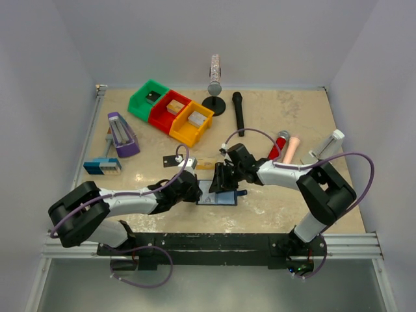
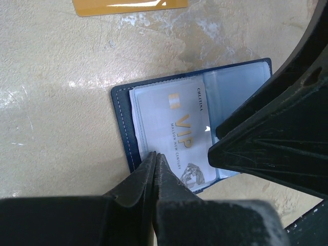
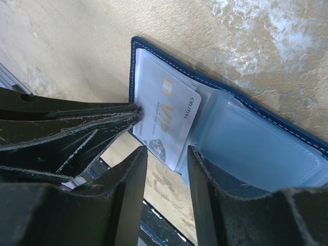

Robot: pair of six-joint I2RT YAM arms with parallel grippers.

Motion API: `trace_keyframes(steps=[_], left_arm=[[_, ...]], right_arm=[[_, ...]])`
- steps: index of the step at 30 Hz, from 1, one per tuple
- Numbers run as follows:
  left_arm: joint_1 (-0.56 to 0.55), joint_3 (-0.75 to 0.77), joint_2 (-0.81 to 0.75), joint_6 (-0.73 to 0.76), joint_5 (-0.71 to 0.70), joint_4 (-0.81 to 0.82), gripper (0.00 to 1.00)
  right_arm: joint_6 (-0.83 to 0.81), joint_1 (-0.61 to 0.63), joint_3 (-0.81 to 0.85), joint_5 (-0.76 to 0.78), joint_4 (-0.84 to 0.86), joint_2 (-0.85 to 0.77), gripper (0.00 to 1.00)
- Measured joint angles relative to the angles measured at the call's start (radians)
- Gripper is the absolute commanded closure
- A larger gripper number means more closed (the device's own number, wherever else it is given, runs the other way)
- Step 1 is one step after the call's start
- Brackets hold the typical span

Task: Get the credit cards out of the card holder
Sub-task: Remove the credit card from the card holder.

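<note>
The dark blue card holder (image 1: 224, 199) (image 2: 120, 123) (image 3: 169, 59) lies open and flat on the table. A silvery grey credit card (image 2: 177, 123) (image 3: 169, 113) printed "VIP" sits in its left pocket. My left gripper (image 1: 197, 190) (image 2: 155, 155) is shut, its tips resting on the near left edge of that card and pocket. My right gripper (image 1: 218, 184) (image 3: 166, 159) hangs open over the middle of the holder with nothing between its fingers; one finger (image 3: 202, 174) is over the empty right pocket. A tan-gold card (image 1: 205, 165) (image 2: 130, 6) lies loose just beyond the holder, and a black card (image 1: 172, 160) lies left of it.
Green (image 1: 147, 99), red (image 1: 168, 110) and orange (image 1: 191, 123) bins with small blocks stand at the back left. A purple stapler-like thing (image 1: 122, 135) and a blue-grey block (image 1: 102, 166) are on the left. A stand (image 1: 214, 103), black stick (image 1: 238, 112), red tube (image 1: 278, 144) and pink piece (image 1: 291, 149) lie behind the right arm.
</note>
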Motion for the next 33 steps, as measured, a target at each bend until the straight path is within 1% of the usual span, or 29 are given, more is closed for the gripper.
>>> trace_keyframes(steps=[24,26,29,33], left_arm=[[0.000,0.000,0.023,-0.008,-0.002,0.037,1.00],[0.000,0.000,0.024,-0.008,-0.005,0.038,0.97],[0.000,-0.001,0.024,-0.008,-0.007,0.039,0.86],[0.002,-0.011,0.011,-0.009,-0.002,0.049,0.76]], right_arm=[[0.004,0.000,0.000,-0.044,0.033,0.045,0.58],[0.005,0.000,0.000,-0.050,0.041,0.050,0.58],[0.011,-0.001,0.000,-0.053,0.051,0.056,0.58],[0.015,-0.001,0.000,-0.053,0.064,0.056,0.58]])
